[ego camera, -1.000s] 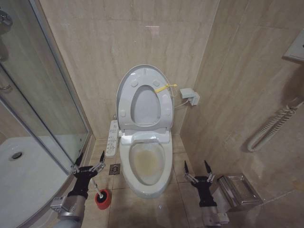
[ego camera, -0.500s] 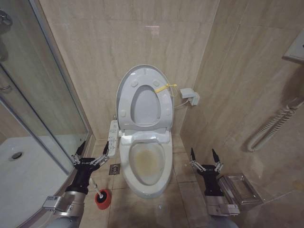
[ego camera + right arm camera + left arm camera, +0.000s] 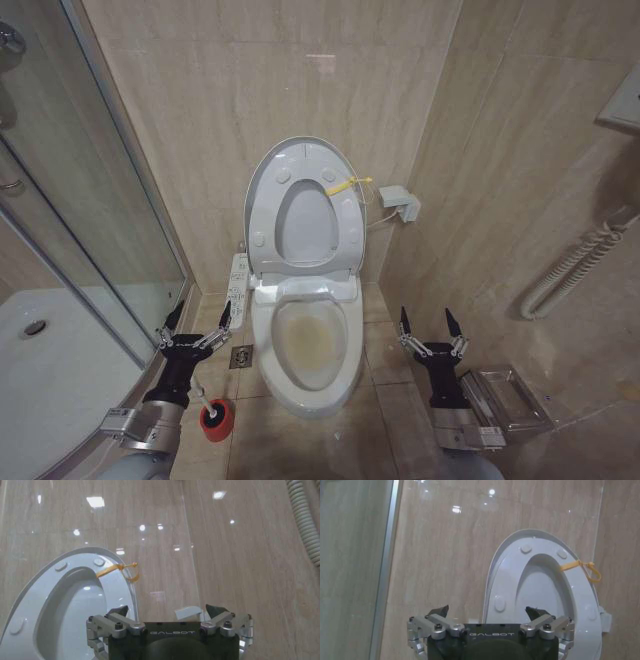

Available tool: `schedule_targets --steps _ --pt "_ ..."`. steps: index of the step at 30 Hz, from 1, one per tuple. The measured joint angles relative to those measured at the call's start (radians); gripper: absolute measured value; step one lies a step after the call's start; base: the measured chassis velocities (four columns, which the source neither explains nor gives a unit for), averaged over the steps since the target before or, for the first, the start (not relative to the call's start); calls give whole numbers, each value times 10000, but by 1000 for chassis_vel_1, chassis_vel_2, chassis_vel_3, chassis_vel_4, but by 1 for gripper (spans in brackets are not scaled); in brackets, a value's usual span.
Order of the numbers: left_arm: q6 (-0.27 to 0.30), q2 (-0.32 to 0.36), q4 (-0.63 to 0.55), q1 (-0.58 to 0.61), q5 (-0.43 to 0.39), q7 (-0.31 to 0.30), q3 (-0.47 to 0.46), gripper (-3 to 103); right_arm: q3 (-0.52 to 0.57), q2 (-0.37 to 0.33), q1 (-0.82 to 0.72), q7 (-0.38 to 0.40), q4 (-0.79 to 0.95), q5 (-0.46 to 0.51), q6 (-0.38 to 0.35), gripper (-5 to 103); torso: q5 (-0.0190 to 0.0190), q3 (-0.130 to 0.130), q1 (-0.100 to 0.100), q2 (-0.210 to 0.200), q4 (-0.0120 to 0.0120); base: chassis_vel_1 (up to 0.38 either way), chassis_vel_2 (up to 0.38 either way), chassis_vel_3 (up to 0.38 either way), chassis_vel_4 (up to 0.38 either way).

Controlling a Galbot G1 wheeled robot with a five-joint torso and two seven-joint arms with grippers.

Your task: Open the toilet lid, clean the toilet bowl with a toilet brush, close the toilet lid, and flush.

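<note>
The toilet lid [image 3: 262,195] stands raised against the back wall together with the ring seat, a yellow loop [image 3: 350,185] at its edge. Below it the toilet bowl [image 3: 308,345] lies uncovered, with brownish-yellow staining inside. The toilet brush [image 3: 213,414] stands in its red holder on the floor left of the bowl. My left gripper [image 3: 197,320] is open above the brush and apart from it. My right gripper [image 3: 426,322] is open on the bowl's right side, holding nothing. The lid [image 3: 540,592] shows to the right beyond the open left gripper [image 3: 487,612], and the lid [image 3: 75,603] also shows beside the open right gripper [image 3: 167,611].
A glass shower door [image 3: 90,200] and white shower tray [image 3: 40,370] close off the left. A floor drain [image 3: 241,357] and a white control panel [image 3: 237,290] sit left of the toilet. A wall box [image 3: 398,203], a hose [image 3: 570,265] and a metal container [image 3: 505,400] are on the right.
Both grippers have risen and moved forward along the toilet's sides; the left one has moved away from the brush. Lid, bowl and brush have not moved.
</note>
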Motion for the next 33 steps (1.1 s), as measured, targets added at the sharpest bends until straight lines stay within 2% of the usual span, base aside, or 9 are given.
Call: schedule_targets --steps 7,19,20,22,24,33 --pt "-6 -25 203 -86 35 20 120 100 95 -43 175 69 -174 92 -52 100 0 0 0 0 1 -89 93 92 -97" --pt "-70 28 312 -146 39 32 104 100 155 -43 390 170 -467 99 -36 100 2 4 11 -3 1 -213 225 224 -226" --pt "-72 35 332 -164 38 33 104 100 152 -49 409 179 -487 97 -38 100 -1 4 13 -4 -7 -147 153 -7 -97" --pt "-73 36 336 -169 37 33 104 100 151 -62 430 183 -501 96 -40 100 -3 3 12 -3 -8 -123 121 -7 -97" --pt "-74 37 343 -174 35 34 104 100 148 -115 509 195 -553 95 -52 100 5 4 9 -4 6 -50 44 22 -24" --pt "-64 27 340 -234 64 -39 -27 100 96 -291 611 146 -652 182 -62 100 1 -2 -7 2 -4 26 -35 -35 31"
